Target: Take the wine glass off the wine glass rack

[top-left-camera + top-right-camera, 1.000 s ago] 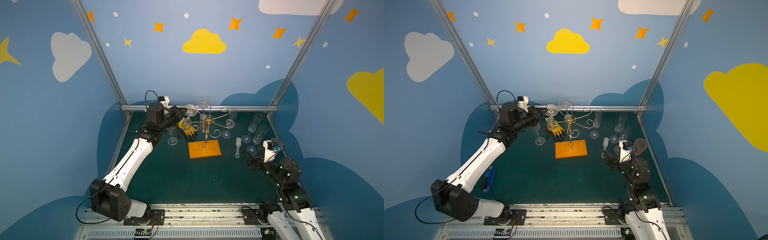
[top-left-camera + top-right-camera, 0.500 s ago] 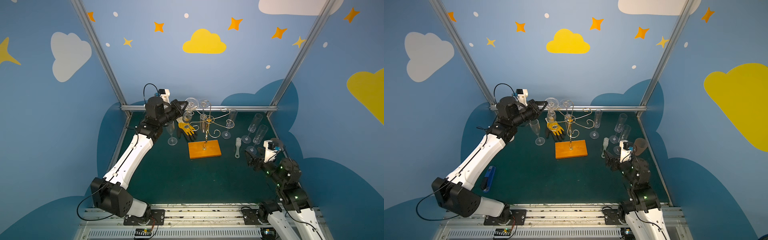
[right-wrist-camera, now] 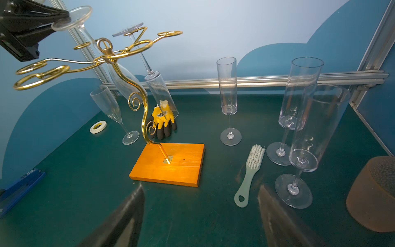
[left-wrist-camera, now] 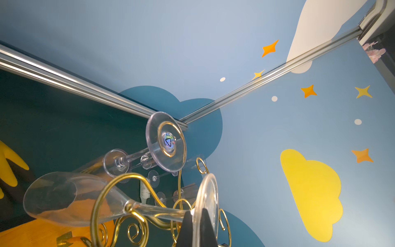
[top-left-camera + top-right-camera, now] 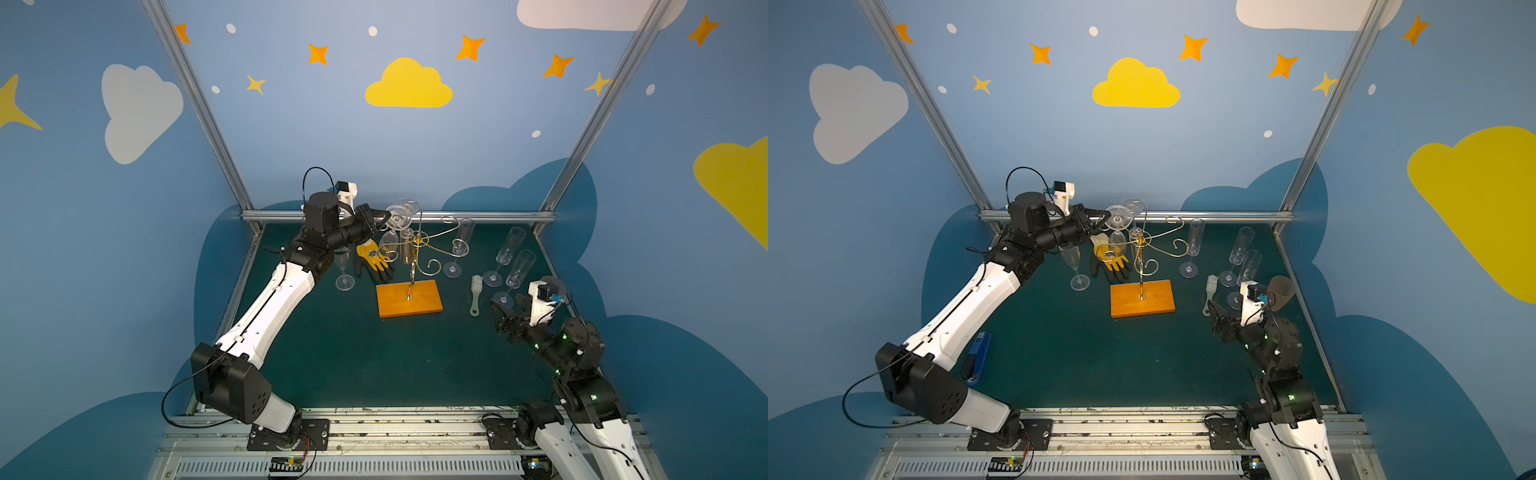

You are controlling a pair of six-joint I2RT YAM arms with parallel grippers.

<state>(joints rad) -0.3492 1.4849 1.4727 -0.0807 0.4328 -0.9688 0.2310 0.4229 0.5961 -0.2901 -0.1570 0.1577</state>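
Observation:
The wine glass rack (image 5: 412, 266) is gold wire on an orange wooden base (image 5: 409, 304), also seen as the rack (image 5: 1140, 253) and rack (image 3: 119, 57). A clear wine glass (image 4: 64, 196) hangs upside down and tilted, its stem passing through a gold loop. My left gripper (image 5: 384, 216) is shut on that glass's round foot (image 4: 206, 198), seen as the foot (image 3: 72, 18) and foot (image 5: 1119, 217). A second glass (image 3: 161, 94) hangs on another arm. My right gripper (image 3: 201, 213) hovers open and empty over the mat, right of the base.
Several flutes stand on the green mat: one flute (image 5: 344, 266) left of the rack, one flute (image 5: 457, 249) right of it, two flutes (image 5: 505, 253) farther right. A yellow glove (image 5: 372, 259), brush (image 5: 476, 293), tape roll (image 3: 98, 126), blue stapler (image 5: 978, 353) and brown lump (image 3: 374, 192) lie around.
The left arm has risen and swung right toward the rack's post, carrying the glass's foot with it. The right arm has not moved.

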